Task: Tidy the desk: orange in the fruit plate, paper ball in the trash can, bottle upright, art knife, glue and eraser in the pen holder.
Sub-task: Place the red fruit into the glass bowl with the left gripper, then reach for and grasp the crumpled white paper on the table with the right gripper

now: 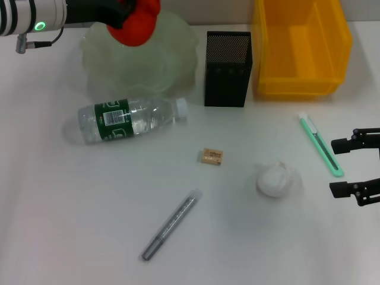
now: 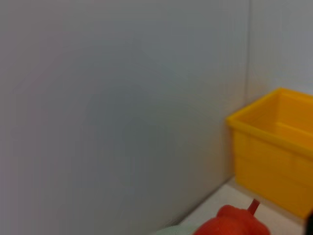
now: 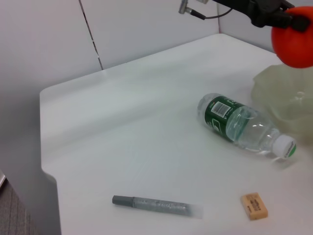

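My left gripper (image 1: 126,16) is shut on the red bell pepper and holds it over the pale green fruit plate (image 1: 160,65) at the back left. The red bell pepper also shows in the left wrist view (image 2: 230,223) and the right wrist view (image 3: 294,41). The clear bottle (image 1: 127,119) with a green label lies on its side in front of the plate. The tan eraser (image 1: 211,156), grey glue stick (image 1: 172,224), white paper ball (image 1: 275,179) and green art knife (image 1: 320,145) lie on the desk. The black mesh pen holder (image 1: 228,68) stands at the back. My right gripper (image 1: 351,166) is open and empty, just right of the knife.
A yellow bin (image 1: 300,47) stands at the back right beside the pen holder, and also shows in the left wrist view (image 2: 274,152). The right wrist view shows the bottle (image 3: 242,128), glue stick (image 3: 156,205), eraser (image 3: 254,205) and the desk's left edge (image 3: 49,166).
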Motion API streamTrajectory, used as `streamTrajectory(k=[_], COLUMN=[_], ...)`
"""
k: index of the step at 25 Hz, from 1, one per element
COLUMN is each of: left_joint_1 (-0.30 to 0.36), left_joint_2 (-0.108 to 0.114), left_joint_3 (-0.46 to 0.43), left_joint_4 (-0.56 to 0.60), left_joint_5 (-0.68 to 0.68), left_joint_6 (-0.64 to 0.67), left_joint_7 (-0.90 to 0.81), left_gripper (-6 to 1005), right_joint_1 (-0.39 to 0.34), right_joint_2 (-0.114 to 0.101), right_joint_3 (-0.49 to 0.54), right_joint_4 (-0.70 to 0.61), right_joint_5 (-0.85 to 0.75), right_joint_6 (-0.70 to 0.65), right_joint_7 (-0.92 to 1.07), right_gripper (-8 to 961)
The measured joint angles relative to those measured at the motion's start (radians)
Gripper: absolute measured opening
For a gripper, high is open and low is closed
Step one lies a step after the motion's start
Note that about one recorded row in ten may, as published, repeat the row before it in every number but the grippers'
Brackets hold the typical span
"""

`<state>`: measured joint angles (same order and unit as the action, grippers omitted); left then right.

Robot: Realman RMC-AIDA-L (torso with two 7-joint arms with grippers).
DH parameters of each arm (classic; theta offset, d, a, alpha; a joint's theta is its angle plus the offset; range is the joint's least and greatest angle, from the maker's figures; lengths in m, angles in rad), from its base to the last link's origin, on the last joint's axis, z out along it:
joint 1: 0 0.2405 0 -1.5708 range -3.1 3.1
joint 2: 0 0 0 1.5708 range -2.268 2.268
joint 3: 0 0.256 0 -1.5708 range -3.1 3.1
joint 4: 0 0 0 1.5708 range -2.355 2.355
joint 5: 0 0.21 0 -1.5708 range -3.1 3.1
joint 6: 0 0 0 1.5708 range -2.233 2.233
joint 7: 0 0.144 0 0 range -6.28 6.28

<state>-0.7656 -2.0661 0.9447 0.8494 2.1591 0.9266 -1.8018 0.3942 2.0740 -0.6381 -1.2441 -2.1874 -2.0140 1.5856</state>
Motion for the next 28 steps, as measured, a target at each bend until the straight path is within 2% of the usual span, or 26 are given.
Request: streamTrajectory(k=[3,6,13,16,17,18,19,20,21,22,23,25,26,27,28], left_joint_1=[-0.002,0.0,-0.001,0.003,0.003,0.038,0.038,0.072,0.072,0.131,0.131,0.189,0.189,0.23,0.23], left_joint_2=[-0.002,-0.003,-0.001,-0.001,-0.001,0.009,0.009,0.022,0.022,0.048,0.048,0.071,0.071,0.089,0.089], left_joint_3=[0.008,0.035,0.041,0.038,0.038,0.027,0.027,0.014,0.014,-0.018,-0.018,-0.043,-0.043,-0.055,-0.055], left_joint_4=[-0.003,-0.005,-0.007,-0.007,-0.007,0.019,0.019,0.044,0.044,0.075,0.075,0.086,0.086,0.09,0.09], left_joint_5=[0.01,0.014,0.019,0.01,0.01,-0.082,-0.082,-0.167,-0.167,-0.28,-0.28,-0.36,-0.36,-0.391,-0.391], left_joint_6=[-0.036,-0.084,-0.09,-0.08,-0.08,0.025,0.025,0.143,0.143,0.351,0.351,0.549,0.549,0.689,0.689], left_joint_7=[-0.018,-0.046,-0.052,-0.05,-0.05,-0.011,-0.011,0.024,0.024,0.072,0.072,0.113,0.113,0.146,0.146], left_gripper=[58,111,235,436,472,508,544,579,615,651,689,766,805,843,843], right_joint_1=[0.0,0.0,0.013,0.021,0.024,0.027,0.03,0.034,0.037,0.046,0.046,0.056,0.062,0.082,0.082], right_joint_2=[0.0,0.0,0.0,0.001,0.001,0.001,0.001,0.001,0.002,0.002,0.002,0.003,0.003,0.003,0.003], right_joint_3=[-0.001,-0.002,-0.004,-0.002,-0.001,-0.001,-0.002,-0.005,-0.012,-0.04,-0.04,-0.091,-0.125,-0.206,-0.206], right_joint_4=[0.0,0.0,0.0,-0.002,-0.006,-0.014,-0.026,-0.042,-0.064,-0.119,-0.119,-0.192,-0.232,-0.317,-0.317], right_joint_5=[0.0,0.0,0.0,0.0,0.0,0.0,0.001,0.001,0.002,0.0,0.0,-0.013,-0.026,-0.075,-0.075], right_joint_6=[0.0,0.001,0.002,0.002,0.001,0.001,0.0,-0.002,-0.004,-0.006,-0.006,-0.006,-0.007,-0.01,-0.01], right_joint_7=[0.0,-0.001,-0.001,0.0,0.004,0.012,0.021,0.034,0.053,0.099,0.099,0.164,0.199,0.285,0.285], right_gripper=[842,841,840,840,840,840,840,840,839,839,839,839,839,839,839])
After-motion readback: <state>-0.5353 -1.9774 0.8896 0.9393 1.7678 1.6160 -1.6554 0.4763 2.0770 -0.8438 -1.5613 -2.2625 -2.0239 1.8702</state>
